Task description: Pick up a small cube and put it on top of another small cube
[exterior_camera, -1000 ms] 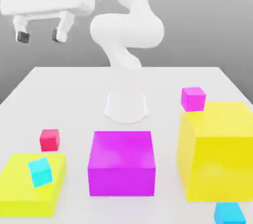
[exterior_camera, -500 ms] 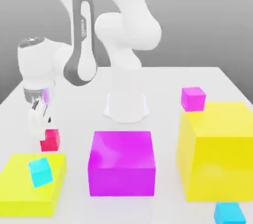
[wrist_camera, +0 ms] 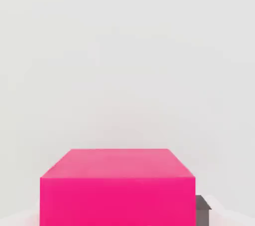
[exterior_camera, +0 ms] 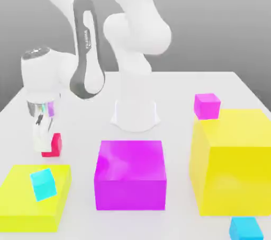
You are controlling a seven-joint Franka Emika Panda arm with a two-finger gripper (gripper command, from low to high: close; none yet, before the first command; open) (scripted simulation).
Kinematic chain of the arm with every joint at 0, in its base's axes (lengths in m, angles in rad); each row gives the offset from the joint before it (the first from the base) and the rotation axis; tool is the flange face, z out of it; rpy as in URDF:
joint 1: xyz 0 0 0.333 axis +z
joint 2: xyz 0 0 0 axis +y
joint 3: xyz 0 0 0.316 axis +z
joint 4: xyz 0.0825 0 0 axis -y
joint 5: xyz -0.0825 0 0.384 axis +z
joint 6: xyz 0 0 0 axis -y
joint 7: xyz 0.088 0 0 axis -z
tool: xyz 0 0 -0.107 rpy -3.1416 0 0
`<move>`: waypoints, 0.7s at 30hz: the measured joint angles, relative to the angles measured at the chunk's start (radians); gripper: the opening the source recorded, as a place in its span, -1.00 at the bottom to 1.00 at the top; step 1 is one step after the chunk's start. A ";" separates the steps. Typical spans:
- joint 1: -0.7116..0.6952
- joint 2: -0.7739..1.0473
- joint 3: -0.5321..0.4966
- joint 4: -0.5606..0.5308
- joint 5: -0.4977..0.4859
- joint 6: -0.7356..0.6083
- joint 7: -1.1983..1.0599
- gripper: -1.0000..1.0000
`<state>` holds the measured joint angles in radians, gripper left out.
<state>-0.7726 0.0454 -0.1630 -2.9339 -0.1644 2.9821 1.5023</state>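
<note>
While the hand (exterior_camera: 46, 148) stands down at the small red cube (exterior_camera: 54, 145) on the white worktop (exterior_camera: 174, 82), its fingers are closed against the cube's sides, as far as the exterior view lets me judge; the hand view shows the cube (wrist_camera: 118, 186) large and close, with a dark finger pad (wrist_camera: 202, 209) touching one side. So I read the hand as gripping the red cube, which rests on the worktop near the exterior view's left edge, just behind the flat yellow block (exterior_camera: 33, 196).

The step in hand is, I think, the grasp itself, just before lifting. To do it well, the arm should rise straight up first, without sliding sideways, so that the cube does not twist between the fingers. The goal, the tilted cyan cube (exterior_camera: 43, 184), sits on the flat yellow block, near the red cube and toward the camera. Because this cyan cube stands askew, the red one should be brought over its middle and lowered slowly until it touches, and released only then; otherwise it may slip off. The big magenta block (exterior_camera: 130, 174) stands beside the path and should be avoided.
</note>
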 joint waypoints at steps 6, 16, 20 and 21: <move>0.103 -0.113 0.021 0.070 0.113 -0.184 -0.106 -1.00; 0.331 -0.084 0.122 0.408 0.163 -0.493 -0.226 -1.00; 0.335 0.038 0.121 0.406 0.175 -0.370 -0.238 1.00; 0.335 0.038 0.121 0.406 0.175 -0.370 -0.238 1.00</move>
<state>-0.4379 0.0834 -0.0424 -2.5275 0.0103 2.6116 1.2639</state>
